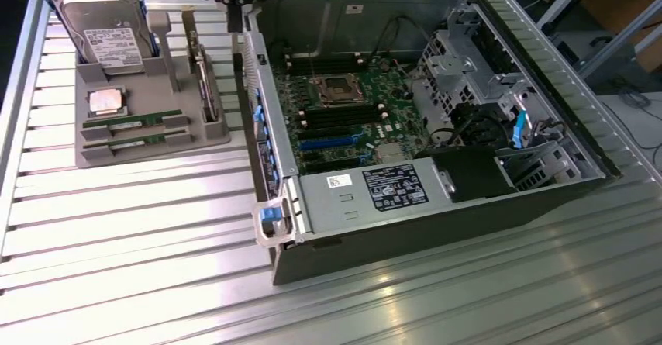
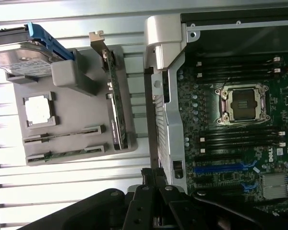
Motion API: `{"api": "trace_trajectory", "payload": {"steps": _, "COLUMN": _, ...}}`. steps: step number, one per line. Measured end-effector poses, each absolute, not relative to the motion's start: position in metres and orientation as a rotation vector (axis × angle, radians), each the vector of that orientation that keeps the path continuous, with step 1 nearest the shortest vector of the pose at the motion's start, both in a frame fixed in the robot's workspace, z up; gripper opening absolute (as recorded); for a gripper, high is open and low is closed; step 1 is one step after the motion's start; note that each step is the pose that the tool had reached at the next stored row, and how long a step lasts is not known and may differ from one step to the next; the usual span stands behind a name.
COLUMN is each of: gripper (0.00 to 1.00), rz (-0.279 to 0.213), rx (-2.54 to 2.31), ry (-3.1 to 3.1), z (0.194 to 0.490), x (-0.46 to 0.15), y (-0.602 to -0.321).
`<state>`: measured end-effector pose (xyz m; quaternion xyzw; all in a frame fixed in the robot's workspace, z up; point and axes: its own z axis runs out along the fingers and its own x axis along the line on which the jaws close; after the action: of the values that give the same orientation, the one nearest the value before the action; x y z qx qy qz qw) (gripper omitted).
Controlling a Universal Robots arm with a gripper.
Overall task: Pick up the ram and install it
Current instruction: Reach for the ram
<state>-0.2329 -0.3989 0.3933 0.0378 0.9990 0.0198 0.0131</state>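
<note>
Two ram sticks (image 1: 132, 122) (image 1: 136, 137) lie side by side in slots at the near end of a grey holder tray (image 1: 155, 153); the wrist view shows them as thin green strips (image 2: 62, 136) (image 2: 63, 154). My gripper (image 1: 236, 18) hangs high at the back, above the gap between the tray and the open computer case (image 1: 414, 213). It is well away from the ram. Its dark fingers (image 2: 153, 178) are shut together with nothing between them. The motherboard (image 1: 352, 132) lies inside the case, with black memory slots (image 1: 336, 116) beside the empty processor socket (image 1: 336, 89).
The tray also holds a hard drive (image 1: 104, 31), a square silver processor chip (image 1: 107, 101) and an upright expansion card (image 1: 207, 81). The case's side wall with a blue latch (image 1: 271, 215) stands between tray and motherboard. A power supply (image 1: 377, 190) fills the case's near end.
</note>
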Motion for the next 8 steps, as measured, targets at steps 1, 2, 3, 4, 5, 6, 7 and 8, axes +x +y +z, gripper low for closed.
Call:
{"api": "trace_trajectory", "payload": {"steps": 1, "gripper": 0.10, "rz": 0.062, "rx": 0.118, "ry": 3.112, "z": 0.3933, "x": -0.2337, "y": -0.3989}}
{"api": "trace_trajectory", "payload": {"steps": 2, "gripper": 0.10, "rz": 0.062, "rx": 0.118, "ry": 3.112, "z": 0.3933, "x": -0.2342, "y": -0.3989}}
{"api": "trace_trajectory", "payload": {"steps": 3, "gripper": 0.10, "rz": 0.062, "rx": 0.118, "ry": 3.113, "z": 0.3933, "x": -0.2349, "y": -0.3989}}
{"api": "trace_trajectory", "payload": {"steps": 4, "gripper": 0.10, "rz": 0.062, "rx": 0.118, "ry": 3.112, "z": 0.3933, "x": -0.2363, "y": -0.3989}}
{"api": "trace_trajectory", "payload": {"steps": 5, "gripper": 0.10, "rz": 0.062, "rx": 0.118, "ry": 3.112, "z": 0.3933, "x": -0.2374, "y": -0.3989}}
{"api": "trace_trajectory", "payload": {"steps": 6, "gripper": 0.10, "rz": 0.062, "rx": 0.118, "ry": 3.112, "z": 0.3933, "x": -0.2381, "y": -0.3989}}
{"api": "trace_trajectory", "payload": {"steps": 7, "gripper": 0.10, "rz": 0.062, "rx": 0.118, "ry": 3.112, "z": 0.3933, "x": -0.2385, "y": -0.3989}}
{"api": "trace_trajectory", "payload": {"steps": 8, "gripper": 0.10, "rz": 0.062, "rx": 0.118, "ry": 3.112, "z": 0.3933, "x": -0.2393, "y": -0.3989}}
